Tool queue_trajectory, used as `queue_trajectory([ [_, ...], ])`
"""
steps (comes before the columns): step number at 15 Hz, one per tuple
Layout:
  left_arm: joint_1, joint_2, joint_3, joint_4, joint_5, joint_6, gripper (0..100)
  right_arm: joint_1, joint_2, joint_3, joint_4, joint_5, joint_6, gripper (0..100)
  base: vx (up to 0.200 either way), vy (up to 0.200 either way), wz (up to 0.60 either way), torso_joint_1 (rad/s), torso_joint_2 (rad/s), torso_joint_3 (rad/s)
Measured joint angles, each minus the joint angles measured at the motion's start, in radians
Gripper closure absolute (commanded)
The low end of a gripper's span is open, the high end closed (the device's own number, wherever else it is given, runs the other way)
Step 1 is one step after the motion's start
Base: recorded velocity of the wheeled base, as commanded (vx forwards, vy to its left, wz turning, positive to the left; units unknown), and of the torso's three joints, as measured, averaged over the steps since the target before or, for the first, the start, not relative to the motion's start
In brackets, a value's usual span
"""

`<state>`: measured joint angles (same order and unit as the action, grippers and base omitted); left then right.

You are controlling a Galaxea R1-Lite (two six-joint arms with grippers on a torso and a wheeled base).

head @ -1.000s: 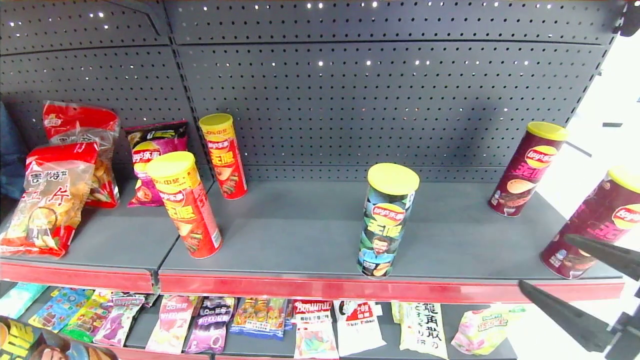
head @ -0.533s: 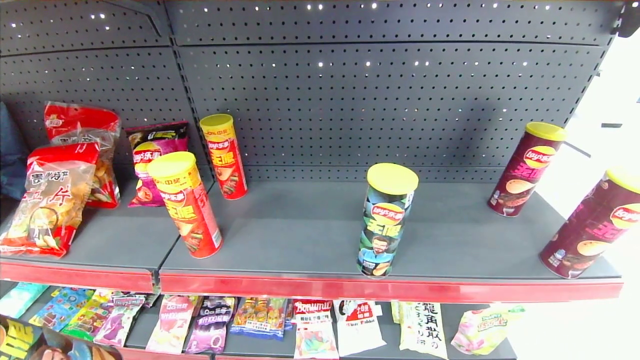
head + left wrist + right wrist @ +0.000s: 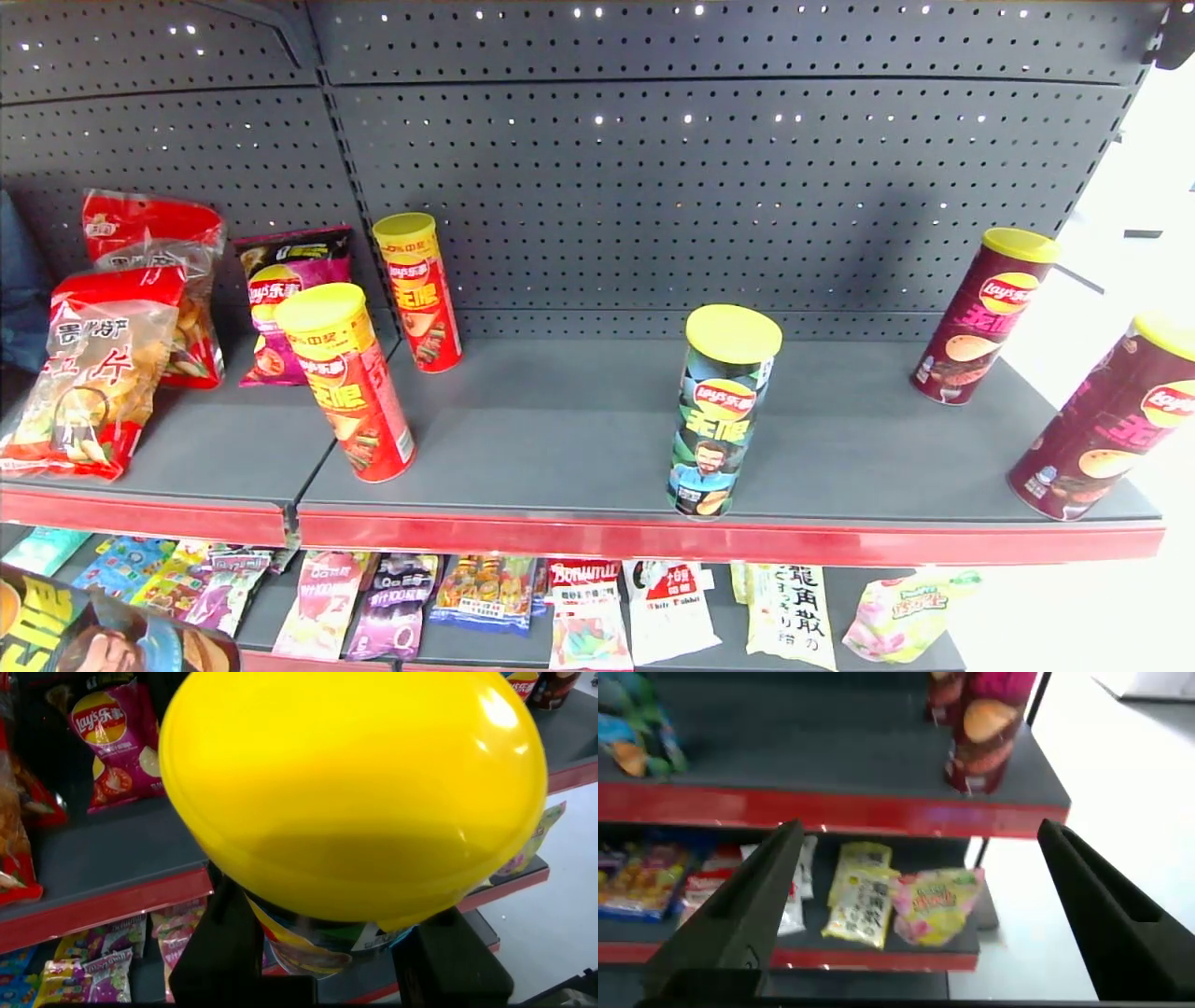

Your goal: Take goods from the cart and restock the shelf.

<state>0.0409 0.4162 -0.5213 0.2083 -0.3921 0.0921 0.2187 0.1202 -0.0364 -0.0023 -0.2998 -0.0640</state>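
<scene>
Lately changed, by size:

- Shelf (image 3: 560,439): the stock on it has stayed put over the last second. A wide bare stretch lies between the red can (image 3: 347,383) at the front left and the green can (image 3: 724,411) near the front edge, with more bare space behind them. Judged the likely spot for the next item.
- Held can (image 3: 355,793): yellow lid, off the shelf, low at the robot's left and below the shelf's front edge. Its printed side (image 3: 84,635) has risen a little further into the head view's near left corner, so it appears to be on its way up to the shelf.
- Maroon can (image 3: 1102,420): upright at the front right end of the shelf, standing free. Judged already stocked.
- Right gripper (image 3: 920,831): fingers spread wide with nothing between them. It has drawn back from beside the maroon can and now sits off the shelf's red front edge.
- Left gripper (image 3: 332,952): clamped on the held can just below the lid, a finger on either side.
</scene>
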Motion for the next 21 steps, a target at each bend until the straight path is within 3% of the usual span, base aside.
queue_trajectory([
  [3,0.001,0.004,0.0,0.0,0.005,0.0,100,-0.141,0.074,-0.014,-0.002,-0.048,-0.009,0,0.0,0.0,0.0,0.0,0.0,0.0],
  [6,0.001,0.007,0.002,0.001,0.006,0.0,100,-0.241,0.031,0.001,-0.008,-0.028,-0.014,0,0.0,0.0,0.0,0.0,0.0,0.0],
  [7,0.001,0.007,0.006,0.0,0.005,0.0,100,-0.25,0.002,0.011,-0.019,0.035,-0.012,0,0.0,0.0,0.0,0.0,0.0,0.0],
  [10,0.001,0.006,0.02,0.001,0.003,0.0,100,-0.23,-0.076,0.027,-0.012,0.397,-0.009,0,0.0,0.0,0.0,0.0,0.0,0.0],
  [17,0.001,-0.01,0.03,0.0,0.001,-0.003,100,-0.219,-0.119,0.035,0.007,0.338,0.059,0,0.0,0.0,0.0,0.0,0.0,0.0],
  [21,0.001,-0.007,0.03,0.0,0.001,-0.006,100,-0.219,-0.12,0.035,0.006,0.34,0.06,0,0.0,0.0,-0.6,0.005,0.0,0.002],
])
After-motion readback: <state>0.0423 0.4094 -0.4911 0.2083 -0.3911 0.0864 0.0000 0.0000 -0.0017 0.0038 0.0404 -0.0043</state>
